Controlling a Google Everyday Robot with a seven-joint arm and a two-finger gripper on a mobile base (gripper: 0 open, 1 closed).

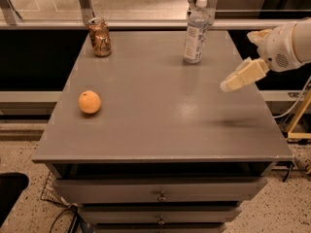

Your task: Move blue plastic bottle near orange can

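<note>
A grey cabinet-top surface (160, 106) seen from above and in front, with drawers (160, 192) beneath; a tall clear bluish plastic water bottle with a white cap (196, 30) stands upright near the far edge, right of centre, its long axis vertical; a short copper-orange metal drink can (99, 37) stands at the far left corner, well apart from the bottle; a round orange fruit (90, 102) rests on the left side, nearer the viewer. One white robot arm (289, 45) enters from the right edge, its cream-coloured gripper (238, 77) angled down and leftward, hovering above the surface's right side; the jaws are wide open, and they hold nothing. The bottle lies farther back and left of the jaws, not yet reached; the approach probably needs a sideways grasp across its upright body.
</note>
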